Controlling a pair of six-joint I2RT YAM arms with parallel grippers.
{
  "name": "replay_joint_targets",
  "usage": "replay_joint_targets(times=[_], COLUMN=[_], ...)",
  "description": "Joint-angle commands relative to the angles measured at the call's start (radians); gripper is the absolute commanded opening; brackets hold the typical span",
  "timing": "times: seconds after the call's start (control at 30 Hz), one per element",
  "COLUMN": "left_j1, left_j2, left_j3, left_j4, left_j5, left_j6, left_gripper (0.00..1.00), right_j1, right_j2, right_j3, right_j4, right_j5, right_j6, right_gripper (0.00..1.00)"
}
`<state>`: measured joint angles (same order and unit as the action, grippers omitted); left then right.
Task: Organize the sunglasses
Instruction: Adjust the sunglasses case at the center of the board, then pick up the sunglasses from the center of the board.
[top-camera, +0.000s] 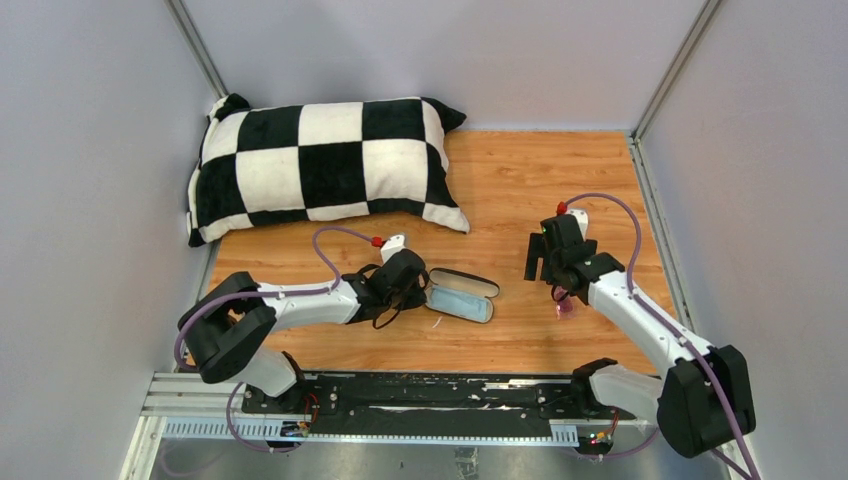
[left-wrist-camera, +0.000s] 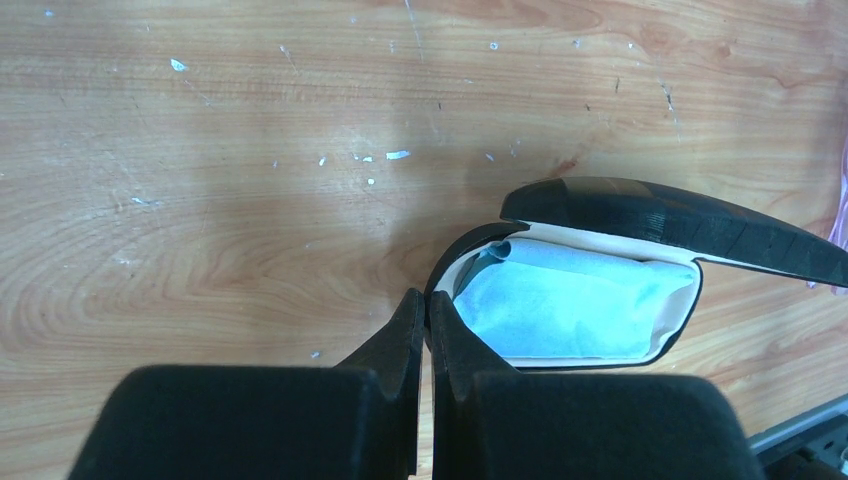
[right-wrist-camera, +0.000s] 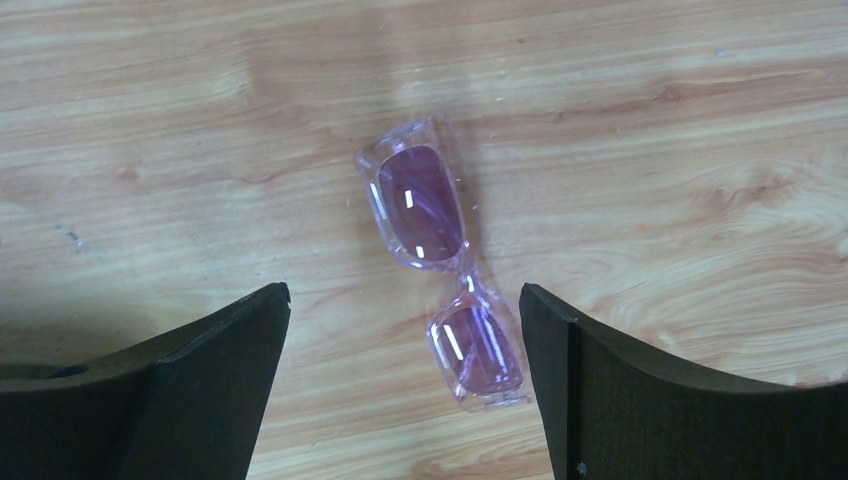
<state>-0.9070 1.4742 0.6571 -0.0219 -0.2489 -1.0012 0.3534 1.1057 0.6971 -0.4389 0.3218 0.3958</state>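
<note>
Sunglasses await pickup: from my remote station I see the sunglasses (right-wrist-camera: 440, 265) lying flat on the wooden table (top-camera: 540, 180), right of centre and well short of the right edge, nearer the near edge than the far one. The right gripper (right-wrist-camera: 405, 292) hangs directly over them with its fingers spread wide, one on each side of the frame, touching nothing.

The pair looks light and delicate to me. It has a thin, clear, glossy plastic frame, two rounded-rectangle pink-purple lenses and a narrow bridge. I judge it stiff but easy to crack, and slick enough to skate on the varnished grain. I would close gently across the frame beside the bridge and keep the pads off the lens faces.

Near the middle of the table, the case (top-camera: 462, 297) sits open, a black oblong shell with pale lining and a soft, crumpled light blue cloth (left-wrist-camera: 560, 310) inside. The left gripper (left-wrist-camera: 425, 305) sits at its left end with the fingers drawn almost together. I cannot tell whether they nip the rim.

A plush black-and-white checkered pillow (top-camera: 320, 165) fills the far left corner.
</note>
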Motion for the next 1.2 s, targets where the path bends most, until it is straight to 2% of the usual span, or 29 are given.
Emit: replay_joint_targets(times=[0.0,0.13,0.23,0.37,0.47,0.53,0.7,0.8,0.9,1.0,1.17], left_j1=[0.004,0.01,0.011,0.028,0.036,0.038,0.039,0.044,0.049,0.051,0.053], left_j2=[-0.036,-0.019,-0.01,0.001,0.01,0.013,0.009,0.009,0.02,0.021,0.028], left_j3=[0.024,0.052,0.069,0.072,0.072,0.071,0.058,0.05,0.058,0.059,0.066], left_j4=[-0.03,-0.044,-0.057,-0.053,-0.042,-0.036,-0.022,-0.01,-0.007,0.001,0.005], left_j5=[-0.019,0.018,0.032,0.058,0.072,0.078,0.073,0.075,0.082,0.075,0.074], left_j6=[0.065,0.094,0.119,0.14,0.144,0.144,0.141,0.141,0.142,0.143,0.15], left_gripper=[0.0,0.0,0.0,0.0,0.0,0.0,0.0,0.0,0.0,0.0,0.0], right_j1=[-0.072,-0.161,-0.172,-0.172,-0.171,-0.171,-0.172,-0.172,-0.172,-0.172,-0.172], right_j2=[0.061,0.124,0.153,0.164,0.167,0.182,0.247,0.246,0.247,0.251,0.248], right_j3=[0.044,0.049,0.051,0.048,0.043,0.04,0.064,0.063,0.062,0.065,0.064], right_j4=[-0.039,-0.017,-0.022,-0.028,-0.028,-0.025,-0.049,-0.052,-0.053,-0.06,-0.063], right_j5=[0.031,-0.113,-0.15,-0.145,-0.164,-0.162,-0.169,-0.169,-0.168,-0.158,-0.169], right_j6=[-0.096,-0.153,-0.181,-0.189,-0.193,-0.197,-0.203,-0.199,-0.195,-0.186,-0.179], right_gripper=[0.9,0.79,0.79,0.75,0.71,0.63,0.58,0.5,0.32,0.19,0.16])
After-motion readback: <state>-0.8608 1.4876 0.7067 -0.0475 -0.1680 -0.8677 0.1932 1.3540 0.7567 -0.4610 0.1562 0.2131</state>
